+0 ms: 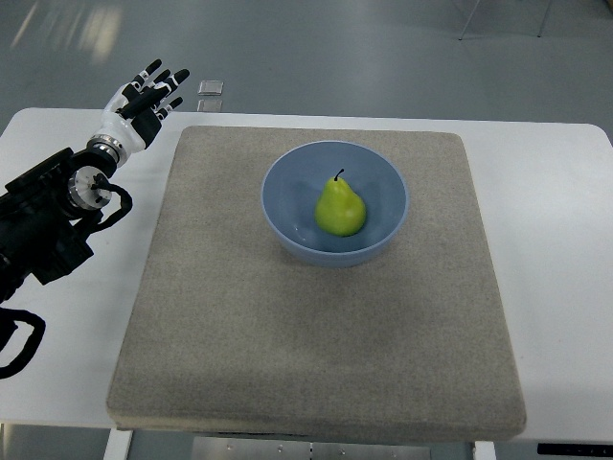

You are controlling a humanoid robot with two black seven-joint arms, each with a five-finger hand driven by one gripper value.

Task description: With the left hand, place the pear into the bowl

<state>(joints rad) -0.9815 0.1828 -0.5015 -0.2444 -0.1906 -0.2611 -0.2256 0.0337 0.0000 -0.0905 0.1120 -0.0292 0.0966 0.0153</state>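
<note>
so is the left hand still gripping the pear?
No, the pear lies in the blue bowl, and the left hand is open, off at the table's corner.

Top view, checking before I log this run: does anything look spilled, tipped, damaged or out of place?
Nothing stands out. The pear lies inside the blue bowl, which sits upright on the grey mat. The left robot hand hovers off the mat's far left corner, fingers spread and holding nothing.
</note>
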